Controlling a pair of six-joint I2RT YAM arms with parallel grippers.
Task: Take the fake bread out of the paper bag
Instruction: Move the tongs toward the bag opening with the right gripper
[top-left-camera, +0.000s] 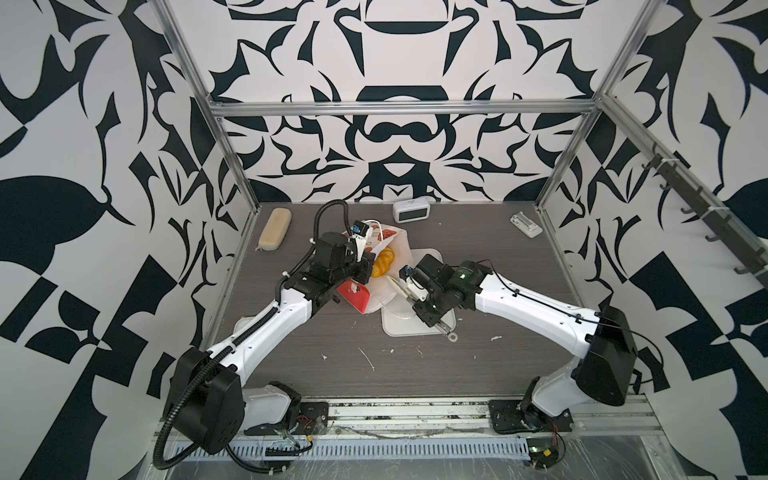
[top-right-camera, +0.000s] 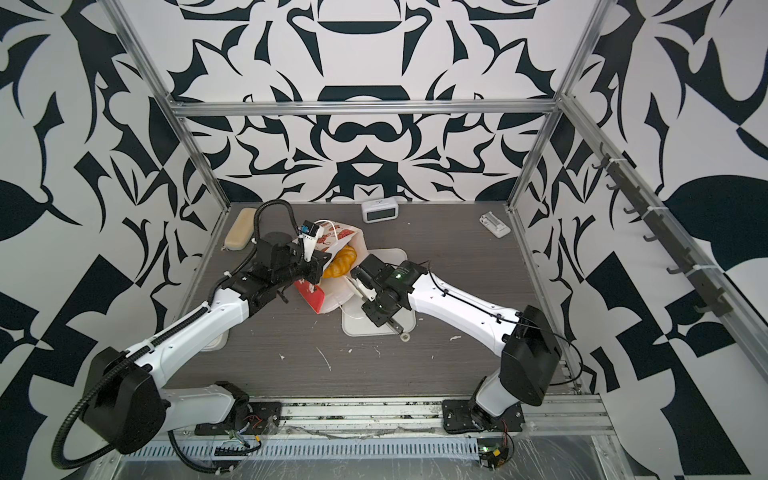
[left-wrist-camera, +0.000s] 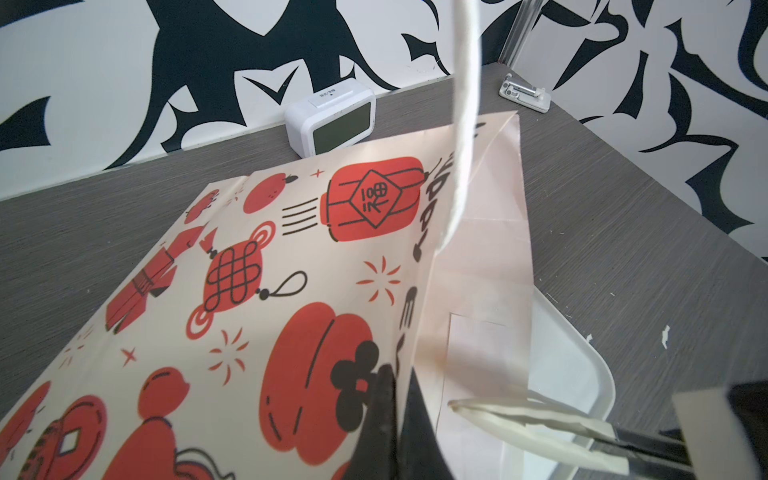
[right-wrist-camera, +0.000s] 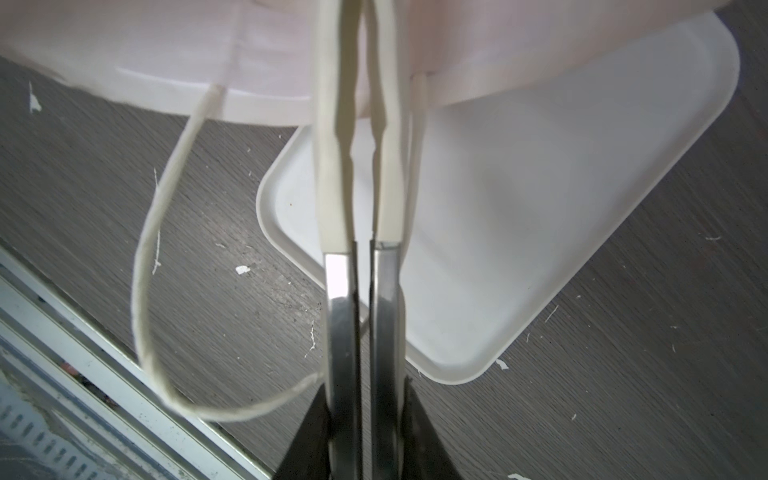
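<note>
Your left end effector (top-left-camera: 366, 269) is pressed together on the rim of the paper bag (top-left-camera: 355, 295). In the left wrist view, one black finger (left-wrist-camera: 382, 399) sits outside the printed wall and the rest of the end effector is inside the mouth.

The paper bag lies tipped over near the middle of the surface (top-left-camera: 519, 291). Its mouth is turned toward about 3 o'clock and overlaps the 9 o'clock side of the white tray (top-left-camera: 397, 325).

The fake bread (top-left-camera: 383, 262) is inside the paper bag. In both top views you see one ridged golden piece just within the mouth.

Your right end effector (left-wrist-camera: 457, 406) comes in from about 4 o'clock, above the white tray. It holds metal tongs whose long white tips (right-wrist-camera: 332, 166) point into the bag's mouth. A narrow slit runs between them and the tips sit close together. You cannot tell whether they meet, and nothing shows between them.

A cord handle (right-wrist-camera: 166, 208) hangs loose from the rim beside them. A beige case (top-left-camera: 274, 228) lies at 10 o'clock and a white clock (top-left-camera: 410, 211) stands at 12 o'clock.
</note>
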